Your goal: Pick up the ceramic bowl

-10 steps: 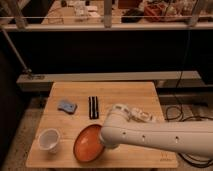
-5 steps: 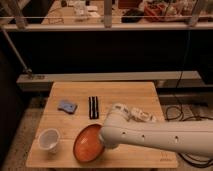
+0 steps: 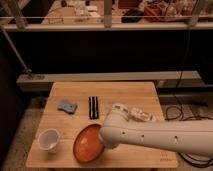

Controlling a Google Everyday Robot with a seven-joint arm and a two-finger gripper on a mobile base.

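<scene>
The ceramic bowl (image 3: 87,143), a wide orange-red dish, is tilted above the front part of the wooden table (image 3: 130,95), left of centre. My white arm (image 3: 160,136) reaches in from the right, low over the table. Its end carries the gripper (image 3: 104,139), which is at the bowl's right rim and overlaps it. The arm's own body covers that side of the bowl. The bowl is held in the gripper.
A small white cup (image 3: 48,140) stands left of the bowl. A blue sponge (image 3: 66,105) and two black bars (image 3: 93,106) lie further back. Beyond the table run a ledge and a dark railing (image 3: 100,22). Cables (image 3: 177,112) lie on the floor at right.
</scene>
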